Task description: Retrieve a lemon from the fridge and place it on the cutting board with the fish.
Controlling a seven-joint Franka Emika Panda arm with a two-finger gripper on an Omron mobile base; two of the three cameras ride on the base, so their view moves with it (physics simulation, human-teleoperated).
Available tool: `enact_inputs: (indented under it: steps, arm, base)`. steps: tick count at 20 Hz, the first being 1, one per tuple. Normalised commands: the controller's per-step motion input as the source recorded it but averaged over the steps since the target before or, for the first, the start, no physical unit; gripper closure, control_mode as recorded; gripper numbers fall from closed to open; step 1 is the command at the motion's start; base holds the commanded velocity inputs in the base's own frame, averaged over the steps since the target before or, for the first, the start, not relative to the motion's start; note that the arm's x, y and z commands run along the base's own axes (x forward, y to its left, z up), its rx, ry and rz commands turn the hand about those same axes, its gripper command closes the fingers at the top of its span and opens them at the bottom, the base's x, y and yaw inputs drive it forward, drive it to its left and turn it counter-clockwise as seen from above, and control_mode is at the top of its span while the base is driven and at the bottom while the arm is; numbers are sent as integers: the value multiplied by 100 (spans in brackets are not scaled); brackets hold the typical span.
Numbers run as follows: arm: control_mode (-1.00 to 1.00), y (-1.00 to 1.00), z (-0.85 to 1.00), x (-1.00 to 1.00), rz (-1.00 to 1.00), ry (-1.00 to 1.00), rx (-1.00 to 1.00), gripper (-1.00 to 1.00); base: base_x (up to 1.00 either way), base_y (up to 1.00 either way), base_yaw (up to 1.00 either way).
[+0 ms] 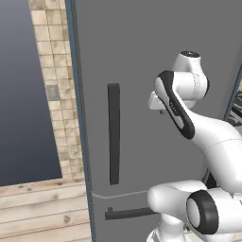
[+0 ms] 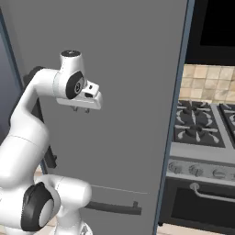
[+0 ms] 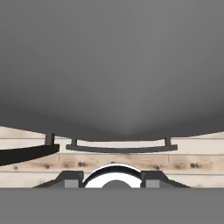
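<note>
Fridge door matt smooth grey; handle matt black, perhaps plastic; floor pale wood planks.

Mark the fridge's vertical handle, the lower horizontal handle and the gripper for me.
vertical handle (image 1: 113,133): left base view, middle of the black bar on the fridge door.
lower horizontal handle (image 2: 114,207): right base view, middle of the dark bar.
gripper (image 2: 82,110): right base view, between the small fingertips under the hand.

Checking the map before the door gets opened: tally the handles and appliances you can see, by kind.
Fridge: 1
Stove: 1
Vertical bar handle: 1
Horizontal bar handles: 2, on the fridge's lower drawer and on the oven door
Total: 5
</note>
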Motion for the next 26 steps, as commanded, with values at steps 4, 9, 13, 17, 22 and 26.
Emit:
enact_inputs:
  steps: [4,9,13,17,22,26]
  arm:
    - [100,0,0,0,0,0,0,-100]
    - [100,0,0,0,0,0,0,-100]
    - [100,0,0,0,0,0,0,-100]
    - [100,0,0,0,0,0,0,-100]
    - [100,0,0,0,0,0,0,-100]
    - [100,0,0,0,0,0,0,-100]
  base:
    - [-14,3,-1]
    - [-67,26,-11]
    - [-62,49,-13]
    - [-14,60,-11]
    - [0,53,-22]
    - [0,50,-27]
